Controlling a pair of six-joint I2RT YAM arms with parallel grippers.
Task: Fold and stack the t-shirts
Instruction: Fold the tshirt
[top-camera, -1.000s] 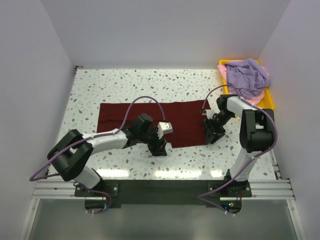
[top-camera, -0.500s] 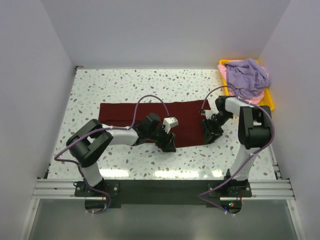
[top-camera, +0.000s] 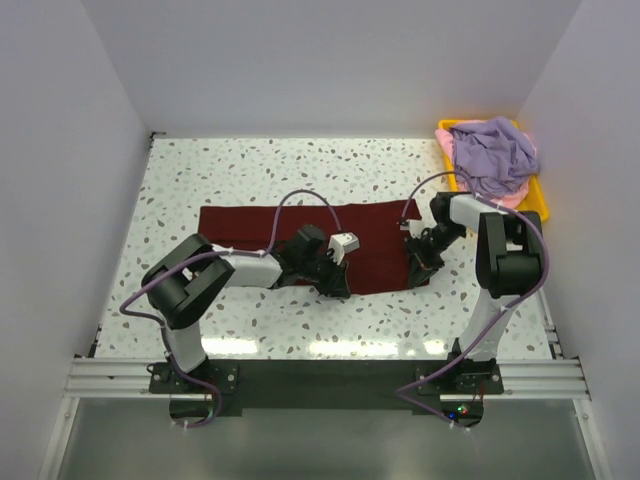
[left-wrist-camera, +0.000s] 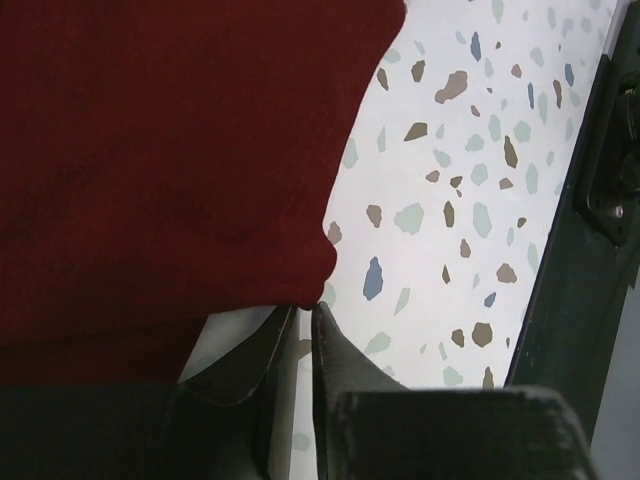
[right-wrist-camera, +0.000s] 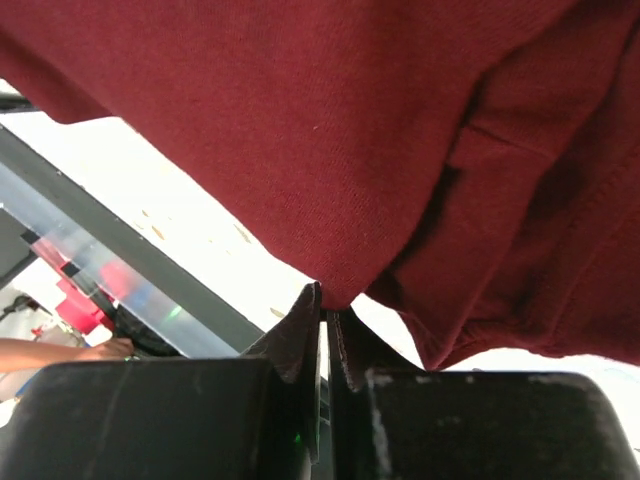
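- Fingers of the left gripper (left-wrist-camera: 306, 308) are drawn almost together and pinch a small peak of the near hem of the maroon t-shirt (left-wrist-camera: 150, 150).
- Fingers of the right gripper (right-wrist-camera: 327, 303) are pressed tight together on a fold of the same cloth, which bunches into creases just above the tips.
- In the overhead view the maroon t-shirt (top-camera: 240, 235) lies spread as a wide, flat rectangle across the middle of the table (top-camera: 200, 170), long side running left to right.
- The left gripper (top-camera: 338, 286) sits at the shirt's near edge, right of its centre, with the arm lying low across the near left part of the cloth.
- The right gripper (top-camera: 418, 268) sits at the shirt's near right corner, with the arm bent sharply down to it.
- The lavender t-shirt (top-camera: 490, 155) lies crumpled in a heap in the yellow tray (top-camera: 541, 203), at the far right corner of the table and well apart from the maroon one.
- The pink t-shirt (top-camera: 514, 199) shows only as a pale strip under the lavender heap, at the tray's near side; its shape cannot be judged.
- The table surface is white with dark speckles.
- Purple cables (top-camera: 300, 197) loop above both arms.
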